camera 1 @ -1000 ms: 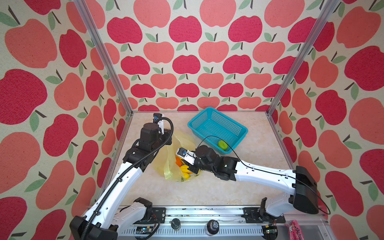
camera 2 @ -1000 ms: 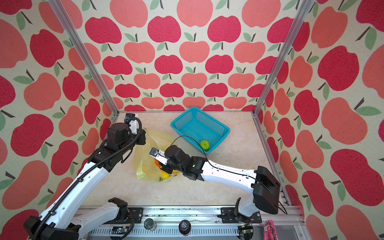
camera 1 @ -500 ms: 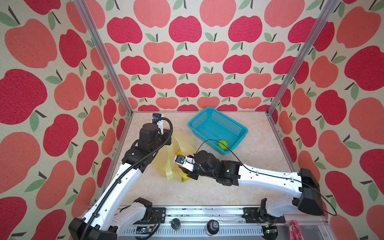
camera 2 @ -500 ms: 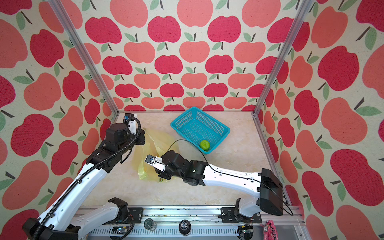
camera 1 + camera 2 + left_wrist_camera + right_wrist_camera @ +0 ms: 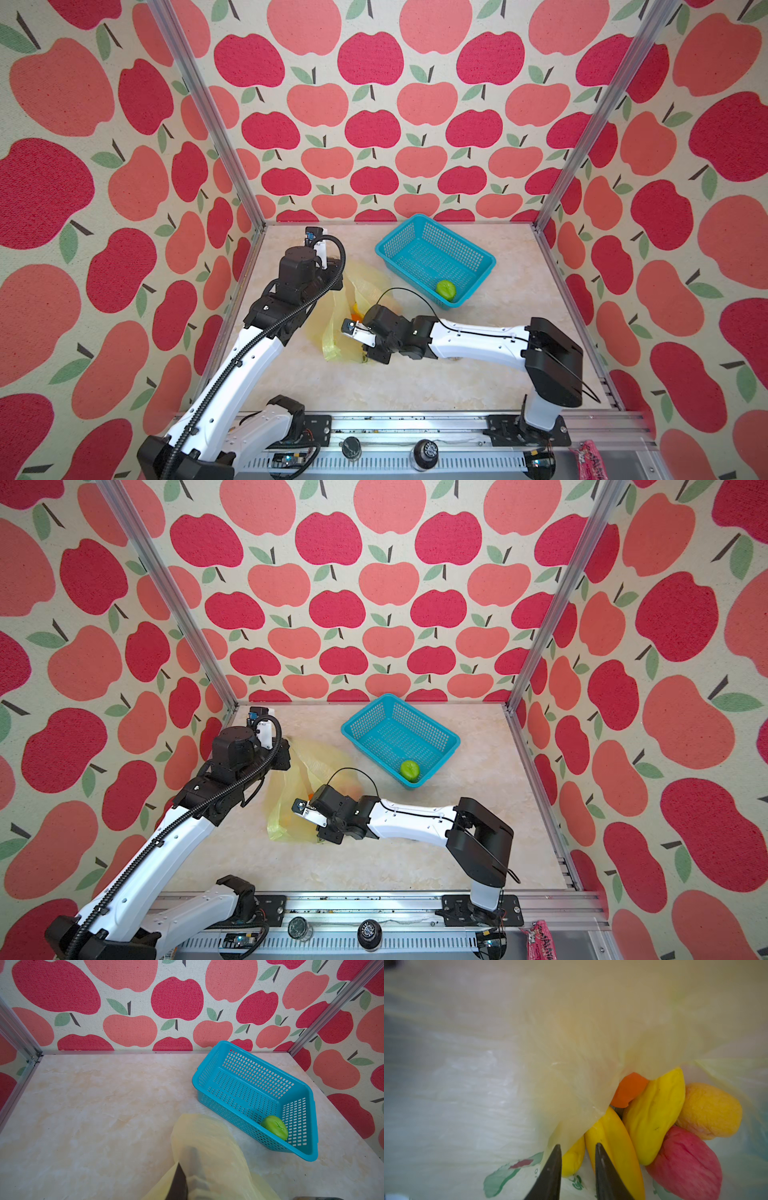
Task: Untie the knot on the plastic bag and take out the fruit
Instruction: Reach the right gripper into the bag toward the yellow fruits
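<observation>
Within apple-print walls, on the desk, the left claw clamps the plastic bag while the right claw, tips slightly apart inside it, may pinch plastic instead of fruit.

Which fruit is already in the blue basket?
The round green one. It alone sits in the teal basket; the yellow, orange and red fruits are all inside the yellow bag.

A robotics lab test booth: aluminium frame posts hold apple-print wall panels around a marble-look tabletop, with a left arm and right arm mounted on a metal front rail
</observation>
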